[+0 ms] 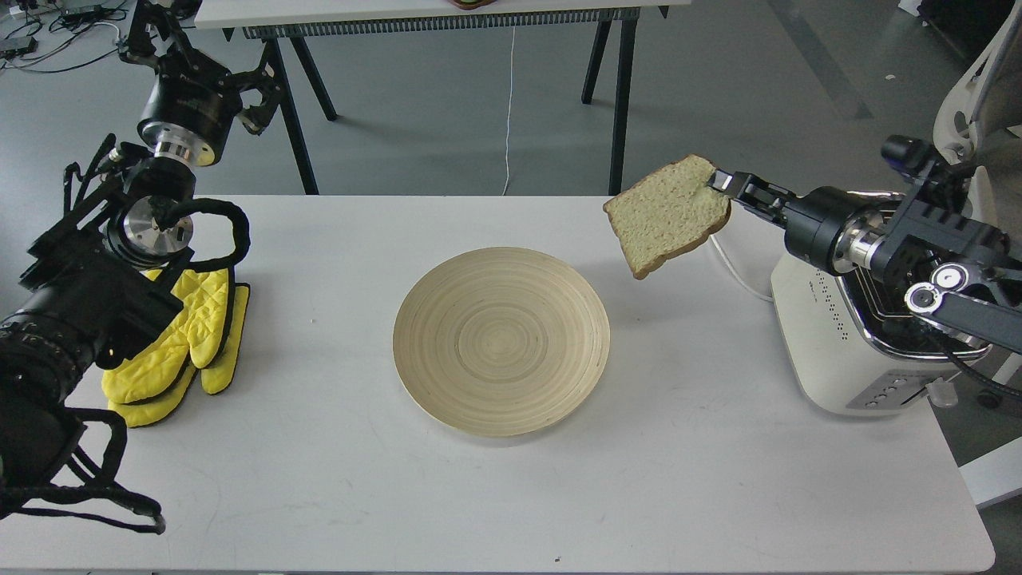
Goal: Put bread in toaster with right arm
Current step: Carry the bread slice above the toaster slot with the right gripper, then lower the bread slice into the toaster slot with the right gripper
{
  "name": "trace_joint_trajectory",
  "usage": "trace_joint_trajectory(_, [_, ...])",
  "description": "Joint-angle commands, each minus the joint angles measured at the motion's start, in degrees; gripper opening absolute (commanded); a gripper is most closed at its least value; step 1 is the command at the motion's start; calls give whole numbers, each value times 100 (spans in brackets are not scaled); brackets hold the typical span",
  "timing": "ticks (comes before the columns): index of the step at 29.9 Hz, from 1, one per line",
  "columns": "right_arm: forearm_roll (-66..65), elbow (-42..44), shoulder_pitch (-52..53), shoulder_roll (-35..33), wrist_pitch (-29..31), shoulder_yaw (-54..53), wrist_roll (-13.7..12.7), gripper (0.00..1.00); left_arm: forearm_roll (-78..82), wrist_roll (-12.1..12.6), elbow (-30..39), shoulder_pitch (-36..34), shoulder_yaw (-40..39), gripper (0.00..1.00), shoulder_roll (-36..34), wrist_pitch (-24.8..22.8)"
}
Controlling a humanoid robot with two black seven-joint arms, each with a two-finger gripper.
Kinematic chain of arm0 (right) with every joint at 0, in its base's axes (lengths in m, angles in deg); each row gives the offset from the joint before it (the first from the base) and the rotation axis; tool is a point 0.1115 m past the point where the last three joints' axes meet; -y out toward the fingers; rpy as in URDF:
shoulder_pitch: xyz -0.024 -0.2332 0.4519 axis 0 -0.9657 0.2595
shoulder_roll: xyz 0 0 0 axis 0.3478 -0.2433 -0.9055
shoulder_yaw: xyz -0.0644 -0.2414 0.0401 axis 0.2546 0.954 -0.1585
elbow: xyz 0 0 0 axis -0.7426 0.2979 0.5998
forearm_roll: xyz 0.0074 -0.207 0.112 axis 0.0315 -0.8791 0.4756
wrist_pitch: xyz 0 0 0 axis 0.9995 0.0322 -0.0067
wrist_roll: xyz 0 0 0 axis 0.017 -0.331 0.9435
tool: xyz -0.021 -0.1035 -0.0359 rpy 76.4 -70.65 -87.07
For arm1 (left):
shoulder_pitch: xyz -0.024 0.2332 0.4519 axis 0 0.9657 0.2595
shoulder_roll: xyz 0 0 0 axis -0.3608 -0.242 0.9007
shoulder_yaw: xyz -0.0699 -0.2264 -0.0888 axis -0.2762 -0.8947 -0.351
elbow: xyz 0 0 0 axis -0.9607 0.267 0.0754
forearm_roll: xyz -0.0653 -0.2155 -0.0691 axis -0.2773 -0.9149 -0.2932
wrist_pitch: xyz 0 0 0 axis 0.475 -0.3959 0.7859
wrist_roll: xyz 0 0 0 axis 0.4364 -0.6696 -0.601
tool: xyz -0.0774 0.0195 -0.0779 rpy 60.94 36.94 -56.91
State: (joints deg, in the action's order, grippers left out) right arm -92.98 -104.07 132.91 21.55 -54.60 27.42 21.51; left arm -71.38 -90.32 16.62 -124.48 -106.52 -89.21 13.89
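Observation:
The bread (669, 214) is a pale slice with a brown crust. It hangs tilted in the air above the table, up and right of the wooden plate (501, 342). My right gripper (721, 182) is shut on the slice's upper right edge. The right arm (894, 239) reaches in from the right and covers most of the toaster's chrome top. The cream-white toaster (838, 343) stands at the table's right edge with its buttons facing front. My left gripper (152, 24) is raised at the far left, behind the table; its fingers are spread open.
Yellow oven mitts (180, 343) lie at the table's left side beside my left arm. A white cord (730, 267) runs from the toaster toward the table's back edge. A second table (431, 16) and a white chair (970, 104) stand behind.

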Motion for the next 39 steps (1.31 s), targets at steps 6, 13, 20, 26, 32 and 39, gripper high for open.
trace_joint_trajectory(6, [-380,-930,371,-2077,483,-8,-563,0,-3,0,0,-1,0,100,0,1])
trace_joint_trajectory(13, [-389,-878,345,-2921,1045,-8,-1091,0,5,0,0,-10,0,100,9,1])
trace_joint_trajectory(20, [-415,-737,248,-2896,1037,115,-1091,0,5,0,0,-10,0,100,9,1])
trace_joint_trajectory(26, [-433,-711,160,-2589,870,255,-1135,0,5,0,9,-10,0,100,9,1])
trace_joint_trajectory(32, [-881,-386,160,-2202,501,449,-1144,0,5,9,9,-9,0,100,9,1])
trace_joint_trajectory(39, [-872,-368,160,-2105,501,475,-1144,0,5,9,9,-10,0,100,9,1])
